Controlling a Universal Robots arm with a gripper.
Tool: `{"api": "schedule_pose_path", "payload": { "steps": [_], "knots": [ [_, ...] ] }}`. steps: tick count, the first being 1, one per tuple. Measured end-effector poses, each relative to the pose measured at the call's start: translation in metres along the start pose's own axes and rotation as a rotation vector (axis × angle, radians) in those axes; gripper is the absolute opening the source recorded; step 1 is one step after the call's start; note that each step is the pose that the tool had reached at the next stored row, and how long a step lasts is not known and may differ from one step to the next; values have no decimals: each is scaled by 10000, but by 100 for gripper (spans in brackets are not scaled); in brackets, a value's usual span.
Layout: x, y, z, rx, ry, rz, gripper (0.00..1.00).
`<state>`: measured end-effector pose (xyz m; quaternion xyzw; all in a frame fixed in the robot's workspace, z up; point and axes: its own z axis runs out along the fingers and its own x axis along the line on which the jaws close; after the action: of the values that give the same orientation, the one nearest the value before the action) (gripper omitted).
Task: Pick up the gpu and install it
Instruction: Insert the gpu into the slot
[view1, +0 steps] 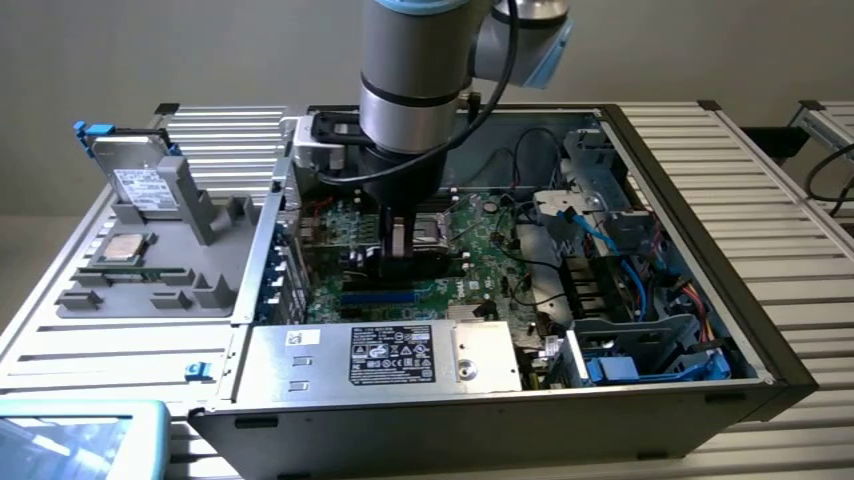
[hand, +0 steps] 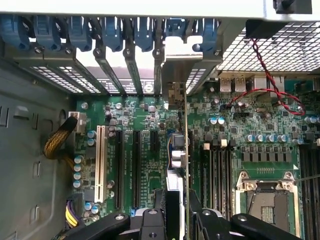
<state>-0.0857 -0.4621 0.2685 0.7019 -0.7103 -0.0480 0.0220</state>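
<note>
Closest in, the gripper's (hand: 176, 217) two black fingers (hand: 150, 222) are clenched on the gpu (hand: 181, 150) — a thin card seen edge-on, upright over the green motherboard (hand: 240, 115). Its silver bracket sits at the rear of the grey case (hand: 30, 165). Beside it lie one white slot (hand: 101, 162) and two long black slots (hand: 136, 170). Beyond is a row of blue latches (hand: 112, 32). The card's faces are hidden.

Soft even light; case (view1: 534, 415) interior dim (glare behind slot covers (hand: 107, 70)).
</note>
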Motion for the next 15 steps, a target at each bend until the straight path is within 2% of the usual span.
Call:
{"api": "schedule_pose_path", "payload": {
  "steps": [5, 15],
  "knots": [
    [24, 3, 41, 1, -73, -8, 28],
    [57, 26, 96, -1, -167, -17, 28]
  ]
}}
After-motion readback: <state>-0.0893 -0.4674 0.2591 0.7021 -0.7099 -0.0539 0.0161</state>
